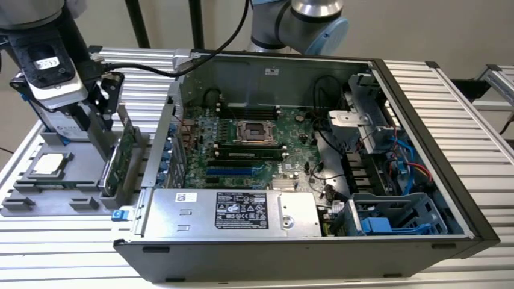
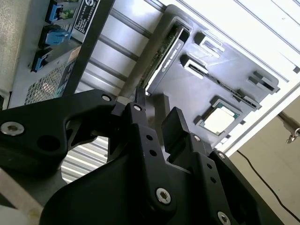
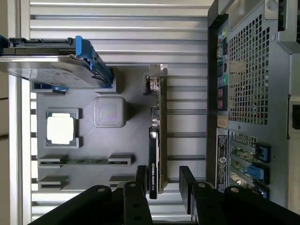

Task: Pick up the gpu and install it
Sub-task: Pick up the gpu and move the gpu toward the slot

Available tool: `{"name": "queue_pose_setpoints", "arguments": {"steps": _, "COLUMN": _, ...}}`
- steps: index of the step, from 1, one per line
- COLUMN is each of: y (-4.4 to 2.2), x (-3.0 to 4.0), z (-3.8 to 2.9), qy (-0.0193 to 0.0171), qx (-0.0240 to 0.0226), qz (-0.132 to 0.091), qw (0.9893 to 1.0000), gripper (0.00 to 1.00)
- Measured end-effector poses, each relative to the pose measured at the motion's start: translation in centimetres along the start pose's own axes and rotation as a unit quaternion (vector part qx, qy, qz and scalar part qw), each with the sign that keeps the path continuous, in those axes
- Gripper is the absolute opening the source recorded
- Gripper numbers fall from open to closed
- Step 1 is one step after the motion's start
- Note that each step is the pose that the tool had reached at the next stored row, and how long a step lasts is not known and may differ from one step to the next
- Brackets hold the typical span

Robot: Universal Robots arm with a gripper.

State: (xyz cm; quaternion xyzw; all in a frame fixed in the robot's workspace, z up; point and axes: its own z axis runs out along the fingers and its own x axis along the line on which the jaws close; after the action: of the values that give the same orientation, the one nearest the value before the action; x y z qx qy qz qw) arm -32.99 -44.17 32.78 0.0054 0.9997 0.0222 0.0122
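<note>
My pincer (image 3: 161, 180) is wide open and holds nothing. One finger (image 3: 140, 177) stands on either side of the near end of the graphics card (image 3: 157, 136), with a gap between each finger and the card. The card stands on edge in a slot of the grey tray (image 3: 84, 140), just beside the open computer case (image 1: 281, 262) and not yet in it. My worry is that I am over one end of the card rather than its middle. If I close here, it may tip as it leaves the slot or twist in my grip. I also seem to sit nearer the black cooler face than the other, so closing may shove the card sideways and wedge it in the slot. That cooler face looks uneven, and a finger landing on it could slip. The case wall is close, so a tilted lift might knock the card against it.
</note>
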Motion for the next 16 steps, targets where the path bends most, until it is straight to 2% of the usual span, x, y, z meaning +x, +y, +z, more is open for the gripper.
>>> {"name": "queue_pose_setpoints", "arguments": {"steps": 16, "y": -0.04, "x": 0.12, "z": 0.80, "qy": -0.0009, "qx": 0.0005, "qz": 0.000, "qw": 1.0000, "gripper": 1.00}}
